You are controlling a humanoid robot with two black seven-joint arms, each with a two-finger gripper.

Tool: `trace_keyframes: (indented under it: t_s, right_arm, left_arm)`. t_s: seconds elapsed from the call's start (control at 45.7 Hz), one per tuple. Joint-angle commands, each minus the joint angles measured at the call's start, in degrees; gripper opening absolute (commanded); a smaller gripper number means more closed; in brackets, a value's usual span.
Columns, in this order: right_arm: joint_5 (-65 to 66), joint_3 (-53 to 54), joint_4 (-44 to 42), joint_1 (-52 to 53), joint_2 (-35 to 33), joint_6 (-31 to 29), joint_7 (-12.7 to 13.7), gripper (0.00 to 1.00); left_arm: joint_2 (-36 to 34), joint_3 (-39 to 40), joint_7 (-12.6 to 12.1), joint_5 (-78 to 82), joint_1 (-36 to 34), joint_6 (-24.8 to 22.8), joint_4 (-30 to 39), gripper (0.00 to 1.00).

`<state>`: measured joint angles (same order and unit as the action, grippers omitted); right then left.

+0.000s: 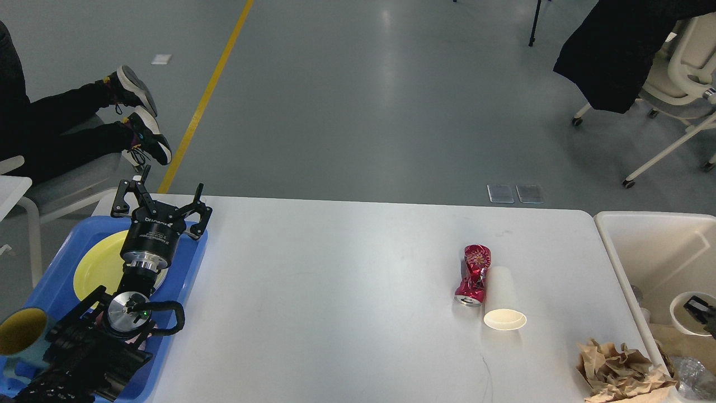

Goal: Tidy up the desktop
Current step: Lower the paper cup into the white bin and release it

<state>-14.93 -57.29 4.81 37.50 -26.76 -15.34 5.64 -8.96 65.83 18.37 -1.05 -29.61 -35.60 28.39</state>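
The white desktop (347, 291) holds a crushed red can (472, 274) and a white paper cup (502, 302) lying on its side, touching each other at the right middle. Crumpled brown paper (615, 369) lies at the front right corner. My left gripper (165, 193) is open and empty above the blue tray (193, 263). Only a small black part of my right gripper (702, 308) shows at the right edge. It sits at the rim of another white paper cup (685, 319) low inside the cream-white bin (643, 246). I cannot tell its fingers apart.
The blue tray holds a yellow plate (98, 263) and a mug with a yellow inside (22, 330). Brown paper and clear plastic fill the bin's near end (688, 369). A seated person's legs (67, 134) are beyond the table's left; office chairs (677, 73) stand at the far right.
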Motion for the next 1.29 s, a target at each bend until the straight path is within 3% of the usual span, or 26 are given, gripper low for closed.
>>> trace_keyframes:
  t_s: [0.0, 0.35, 0.372, 0.438, 0.482, 0.503, 0.985, 1.16, 1.27]
  right_arm:
    - [-0.10, 1.48, -3.67, -5.42, 3.46, 5.49, 0.34, 0.00]
    - [-0.10, 1.83, -3.67, -7.09, 4.52, 8.48, 1.04, 0.00]
    - [-0.10, 1.92, -3.67, -7.09, 4.52, 8.75, 0.95, 0.04]
    - [-0.10, 2.71, -3.49, -7.00, 4.52, 11.73, 0.95, 0.57]
    - [-0.10, 3.76, -3.23, -7.18, 4.52, 14.54, 0.87, 0.81]
    - [-0.10, 4.37, -3.05, -7.18, 4.52, 15.94, 0.78, 1.00]
    - [0.25, 4.73, 1.69, -2.44, 1.62, 15.43, 0.86, 1.00]
    - [1.91, 4.29, 12.22, 8.71, -3.47, 8.76, 1.30, 1.00]
    - [7.35, 3.77, 21.45, 17.94, -6.55, 6.91, 2.97, 1.00]
  left_arm:
    - [0.00, 0.00, 0.00, -0.01, -0.01, 0.00, 0.00, 0.96]
    - [0.00, 0.00, 0.00, -0.01, -0.01, 0.00, 0.00, 0.96]
    - [0.00, 0.00, 0.00, -0.01, -0.01, 0.00, 0.00, 0.96]
    - [0.00, 0.00, 0.00, -0.01, -0.01, 0.09, 0.00, 0.96]
    - [0.00, 0.00, 0.00, -0.01, -0.01, 0.09, 0.00, 0.96]
    - [0.00, 0.00, 0.00, -0.01, -0.01, 0.09, 0.00, 0.96]
    - [0.00, 0.00, 0.00, -0.01, -0.01, 0.09, 0.00, 0.96]
    - [0.00, 0.00, 0.00, -0.01, -0.01, 0.00, 0.00, 0.96]
    - [0.00, 0.00, 0.00, -0.01, -0.01, 0.09, 0.00, 0.96]
